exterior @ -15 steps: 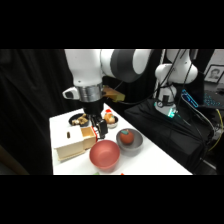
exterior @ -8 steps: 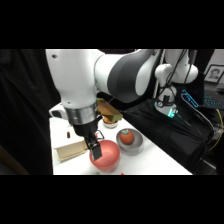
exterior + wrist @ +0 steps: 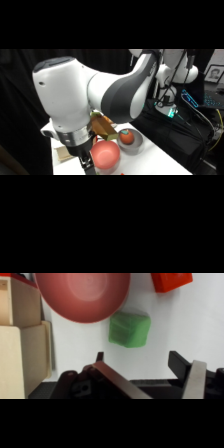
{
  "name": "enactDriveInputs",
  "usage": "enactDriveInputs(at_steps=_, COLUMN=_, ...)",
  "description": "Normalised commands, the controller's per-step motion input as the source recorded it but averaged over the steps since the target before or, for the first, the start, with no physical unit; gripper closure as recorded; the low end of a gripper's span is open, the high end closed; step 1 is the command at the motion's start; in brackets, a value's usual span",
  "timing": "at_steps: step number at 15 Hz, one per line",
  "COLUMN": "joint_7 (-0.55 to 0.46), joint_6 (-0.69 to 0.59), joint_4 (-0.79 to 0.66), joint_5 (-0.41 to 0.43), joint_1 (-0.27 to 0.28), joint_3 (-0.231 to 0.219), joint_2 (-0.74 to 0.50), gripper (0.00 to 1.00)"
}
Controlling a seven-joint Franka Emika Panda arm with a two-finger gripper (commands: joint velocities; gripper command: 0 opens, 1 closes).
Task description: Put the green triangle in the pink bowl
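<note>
In the wrist view the green triangle [image 3: 130, 329] lies on the white table just beside the rim of the pink bowl [image 3: 82, 294], which holds nothing that I can see. My gripper [image 3: 150, 374] hovers a little short of the triangle, open, its fingers [image 3: 192, 376] wide apart with nothing between them. In the side view the arm fills the picture and the gripper [image 3: 86, 164] hangs at the table's front, left of the pink bowl [image 3: 105, 155]. The green triangle is hidden there.
A grey bowl [image 3: 132, 144] holding a red-orange round object [image 3: 126, 135] stands behind the pink bowl. A red block [image 3: 171, 280] lies beyond the green triangle. A pale wooden box stands at the left of the wrist view.
The arm has swung toward the table's front and come lower, so its wrist now fills the side view. The gripper has moved from behind the pink bowl to its front left.
</note>
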Motion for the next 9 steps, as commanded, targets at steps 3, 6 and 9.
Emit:
enactDriveInputs(at_steps=3, joint_7=0.09, joint_6=0.03, joint_4=0.42, joint_5=0.074, joint_1=0.06, joint_3=-0.019, joint_2=0.35, gripper=0.0)
enactDriveInputs(at_steps=6, joint_7=0.09, joint_6=0.06, joint_4=0.35, joint_5=0.106, joint_1=0.056, joint_3=-0.001, joint_2=0.3, gripper=0.0)
enactDriveInputs(at_steps=9, joint_7=0.09, joint_6=0.08, joint_4=0.29, joint_5=0.102, joint_1=0.045, joint_3=-0.018, joint_2=0.27, gripper=0.0)
